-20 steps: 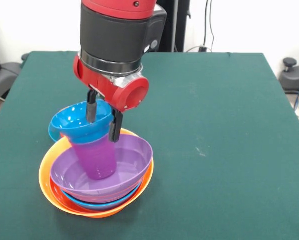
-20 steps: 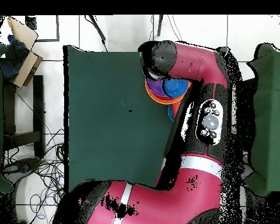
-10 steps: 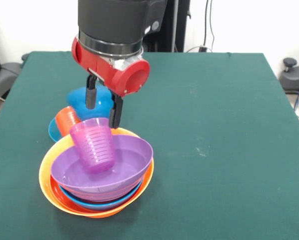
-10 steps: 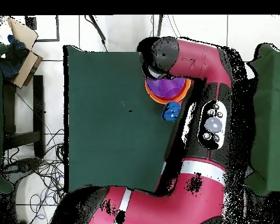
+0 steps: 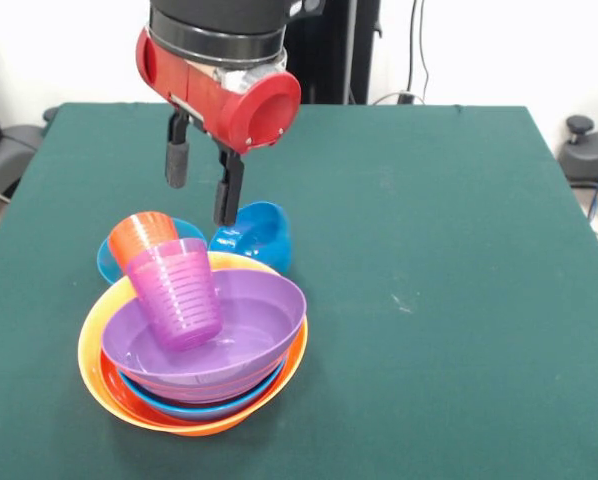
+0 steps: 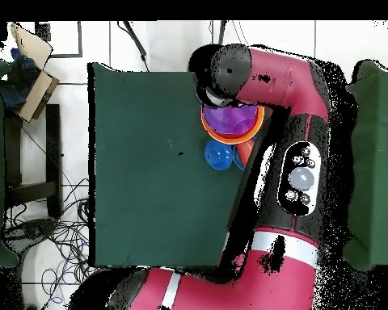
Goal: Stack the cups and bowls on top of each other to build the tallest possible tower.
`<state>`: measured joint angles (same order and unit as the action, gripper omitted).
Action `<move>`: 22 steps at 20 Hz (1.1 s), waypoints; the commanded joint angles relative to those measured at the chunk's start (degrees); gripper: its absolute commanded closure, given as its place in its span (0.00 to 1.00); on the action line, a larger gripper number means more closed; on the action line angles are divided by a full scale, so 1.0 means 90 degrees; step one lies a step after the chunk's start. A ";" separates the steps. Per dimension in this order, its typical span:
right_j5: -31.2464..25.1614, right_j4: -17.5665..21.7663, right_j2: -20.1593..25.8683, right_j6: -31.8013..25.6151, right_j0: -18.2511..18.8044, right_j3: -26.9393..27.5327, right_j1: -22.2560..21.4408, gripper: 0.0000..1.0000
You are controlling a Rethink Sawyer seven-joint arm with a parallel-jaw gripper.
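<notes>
- Hovering with pincer (image 5: 203,185) spread and empty, at 12 o'clock above the tower (image 5: 194,345) near the desk (image 5: 429,250) edge.
- Leaning inside the purple bowl (image 5: 249,320): purple cup (image 5: 177,293), tilted; orange cup (image 5: 142,236) just behind at 11 o'clock.
- Lying tipped at 1 o'clock: blue bowl (image 5: 256,236), fallen off since a second ago.
- Judging restacking in hand; now, rising away from that bowl.

Front camera faces across the table (image 5: 429,200); overhead looks straight down.
</notes>
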<state>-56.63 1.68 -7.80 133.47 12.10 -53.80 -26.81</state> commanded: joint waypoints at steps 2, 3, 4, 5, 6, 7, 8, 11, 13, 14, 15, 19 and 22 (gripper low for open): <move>-0.0548 0.0123 0.0660 -0.0779 -0.0064 -0.0327 0.0033 0.00; -0.0513 0.0123 0.0653 -0.0754 -0.0073 -0.0380 0.0020 0.00; -0.0421 0.0089 0.0641 -0.0647 -0.0088 -0.0535 -0.0025 0.00; -0.0376 0.0071 0.0637 -0.0602 -0.0095 -0.0635 -0.0060 0.00; -0.0305 0.0101 0.0590 -0.0563 -0.0126 -0.0757 -0.0111 0.00; -0.0232 0.0101 0.0589 -0.0558 -0.0127 -0.0847 -0.0148 0.00; -0.0126 0.0128 0.0564 -0.0543 -0.0138 -0.0952 -0.0186 0.00; 0.0024 0.0221 0.0498 -0.0531 -0.0196 -0.1112 -0.0254 0.00; 0.0059 0.0287 0.0444 -0.0478 -0.0244 -0.1136 -0.0260 0.00; 0.0043 0.0319 0.0431 -0.0479 -0.0255 -0.1093 -0.0236 0.00; 0.0035 0.0330 0.0438 -0.0494 -0.0251 -0.1073 -0.0223 0.00; -0.0119 0.0363 0.0431 -0.0554 -0.0266 -0.1000 -0.0237 0.00; -0.0092 0.0293 0.0465 -0.0488 -0.0243 -0.1058 -0.0260 0.00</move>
<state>-56.65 2.00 -7.81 133.47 10.93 -56.84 -29.83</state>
